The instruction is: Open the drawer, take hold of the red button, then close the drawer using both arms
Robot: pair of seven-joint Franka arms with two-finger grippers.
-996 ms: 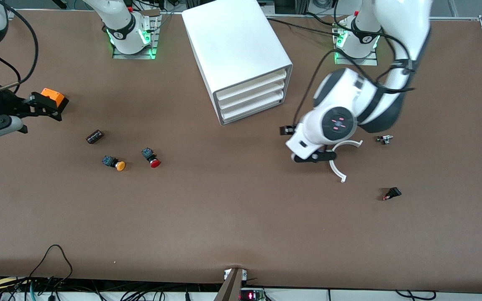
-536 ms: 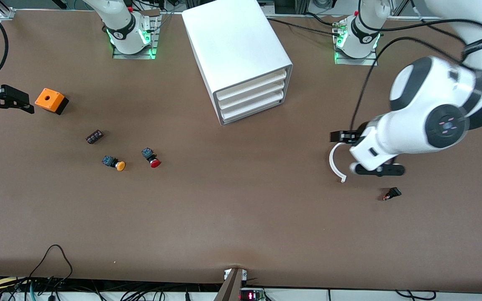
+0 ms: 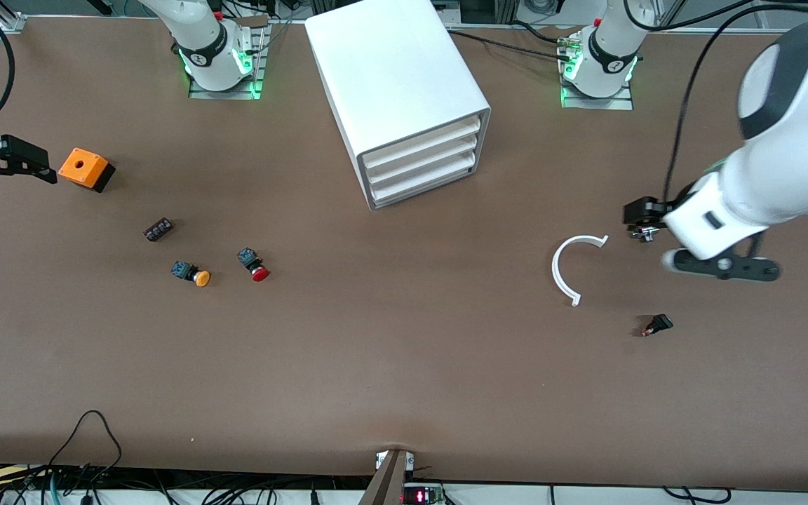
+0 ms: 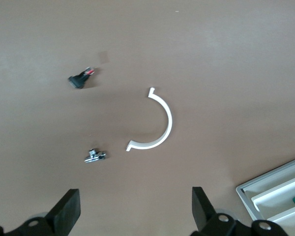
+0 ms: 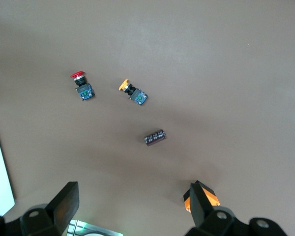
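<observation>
The red-headed button (image 3: 255, 267) lies on its side on the table, toward the right arm's end; it also shows in the right wrist view (image 5: 81, 84). The white drawer cabinet (image 3: 404, 98) stands mid-table with all three drawers shut. My right gripper (image 3: 19, 158) is open and empty, up in the air beside the orange box (image 3: 85, 169), well away from the button. My left gripper (image 3: 646, 214) is open and empty, up over a small metal part (image 3: 646, 233) at the left arm's end. Its fingers (image 4: 66, 214) are spread wide apart.
A yellow-headed button (image 3: 192, 273) and a small black block (image 3: 158, 229) lie near the red one. A white arc-shaped piece (image 3: 571, 270) and a black switch (image 3: 656, 325) lie by the left gripper. The cabinet's corner shows in the left wrist view (image 4: 280, 196).
The left arm has swung from over the white arc toward its own end of the table. The right gripper has drawn back from over the orange box toward the table's edge.
</observation>
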